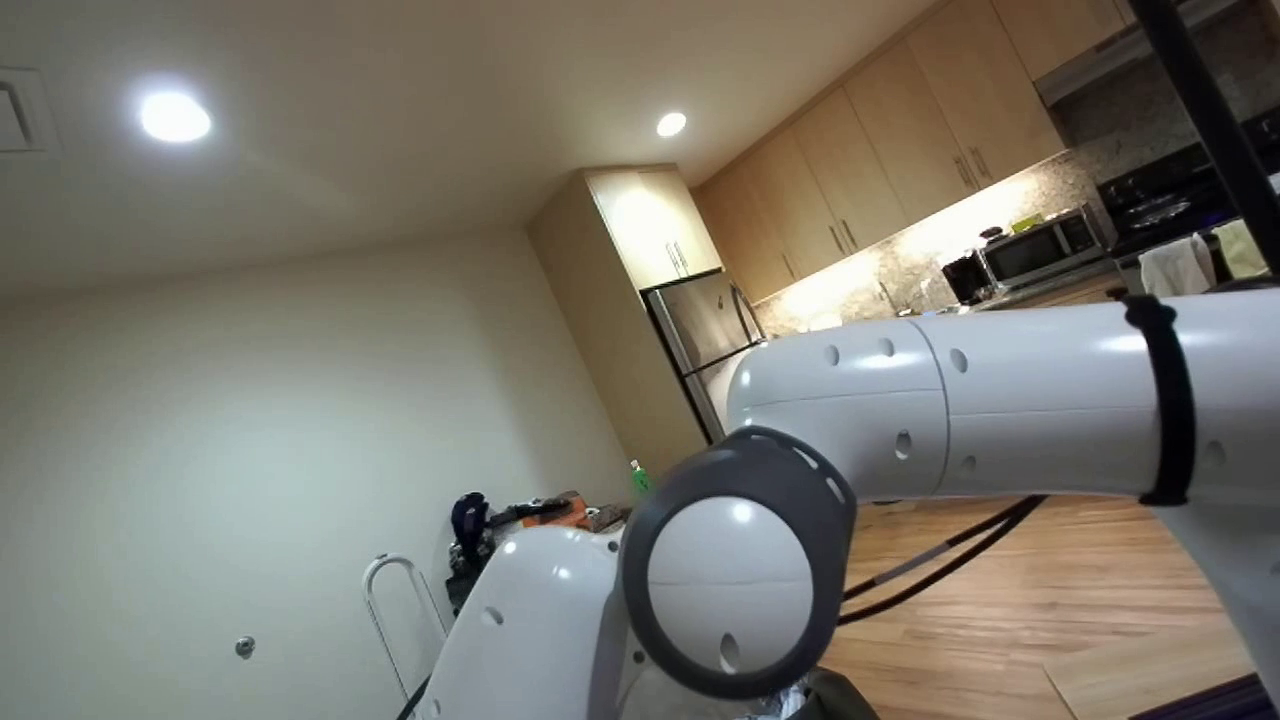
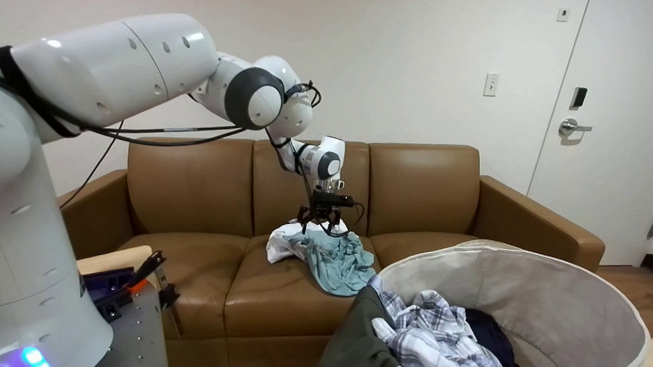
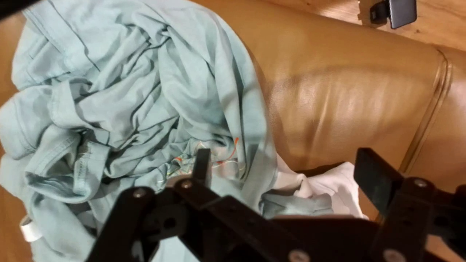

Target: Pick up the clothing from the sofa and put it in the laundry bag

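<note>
The clothing [image 2: 337, 262] lies crumpled on the sofa's middle seat in an exterior view. It has a blue-grey part and a white part [image 2: 280, 245]. In the wrist view the blue-grey part [image 3: 145, 91] fills the left, and the white part [image 3: 335, 182] shows between the fingers. My gripper [image 2: 320, 227] is at the back of the pile. In the wrist view the gripper [image 3: 285, 163] is open, with its fingers wide apart. Whether the fingertips touch the fabric is unclear. The laundry bag [image 2: 531, 285] stands in front of the sofa, with a light rim and grey inside.
The brown leather sofa [image 2: 188, 275] has a backrest close behind the gripper. A plaid shirt [image 2: 432, 332] and a dark garment [image 2: 489, 335] lie in the bag. A dark green cloth [image 2: 353, 340] hangs over its rim. A clamp [image 2: 145, 268] sits beside the robot base.
</note>
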Robot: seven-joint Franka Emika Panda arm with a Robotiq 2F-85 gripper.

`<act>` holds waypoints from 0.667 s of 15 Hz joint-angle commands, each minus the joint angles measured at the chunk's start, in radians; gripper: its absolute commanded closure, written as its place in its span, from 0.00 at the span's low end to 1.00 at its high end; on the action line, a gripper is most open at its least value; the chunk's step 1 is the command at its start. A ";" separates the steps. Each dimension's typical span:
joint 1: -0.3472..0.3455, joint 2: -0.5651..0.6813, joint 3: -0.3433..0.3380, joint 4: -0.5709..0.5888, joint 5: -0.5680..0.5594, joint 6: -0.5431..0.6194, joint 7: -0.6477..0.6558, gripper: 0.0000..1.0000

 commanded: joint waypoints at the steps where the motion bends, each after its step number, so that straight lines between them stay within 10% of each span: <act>1: 0.040 0.205 0.008 0.229 -0.021 -0.064 -0.151 0.00; 5: 0.077 0.366 -0.005 0.393 -0.006 -0.135 -0.216 0.00; 6: 0.065 0.263 -0.026 0.221 0.023 -0.067 -0.209 0.18; 10: 0.066 0.292 -0.034 0.263 0.026 -0.082 -0.231 0.47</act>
